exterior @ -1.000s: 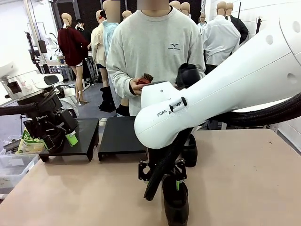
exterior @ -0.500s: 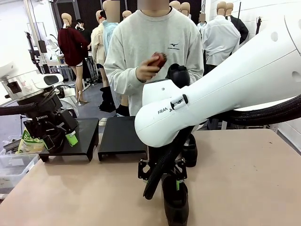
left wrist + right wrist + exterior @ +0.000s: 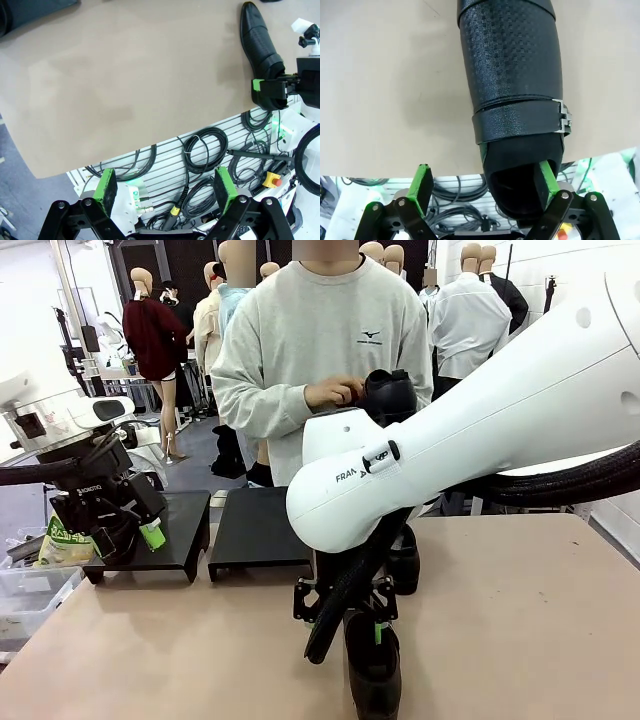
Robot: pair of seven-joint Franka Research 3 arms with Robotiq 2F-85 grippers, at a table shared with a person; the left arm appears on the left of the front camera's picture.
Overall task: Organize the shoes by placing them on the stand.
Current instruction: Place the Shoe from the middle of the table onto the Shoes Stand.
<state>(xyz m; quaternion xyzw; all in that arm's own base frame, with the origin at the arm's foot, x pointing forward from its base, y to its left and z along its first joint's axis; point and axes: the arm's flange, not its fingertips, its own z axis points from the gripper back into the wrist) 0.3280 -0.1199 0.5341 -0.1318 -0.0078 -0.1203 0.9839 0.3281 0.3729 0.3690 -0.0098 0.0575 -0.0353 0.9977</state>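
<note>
Left jaws: the left gripper (image 3: 164, 172) hung at the left end of the scene, jaws wide apart and holding nothing.
Stands: two low black stands (image 3: 258, 525) sat side by side at the far left-centre of the worktop (image 3: 530, 610). No shoe showed on the tops where they could be seen, and the left gripper hid part of the left one.
Person: across the worktop, a hand (image 3: 333, 392) was at a held shoe (image 3: 390, 395), which was up at chest height and off the worktop.
Third shoe: a third shoe (image 3: 405, 565) stood on the worktop just behind the right arm's wrist.
Near shoe: the near shoe (image 3: 512, 65) lay on the worktop close to the robot's edge, its toe pointing away from the wrist camera and its heel opening toward it.
Right jaws: the right gripper (image 3: 482, 165) was down at the heel end with its jaws wide and not gripping. One green pad (image 3: 547, 175) appeared to sit in the shoe's opening, and the other was outside, apart from the side wall.
Step in hand: probably backing off from the near shoe, with no shoe on a stand yet.
Next move: likely lift the open right jaws away and leave the near shoe on the worktop. A later carry would go left to a stand, clear of the third shoe and the left gripper. Glossy leather may slip in a light pinch.
</note>
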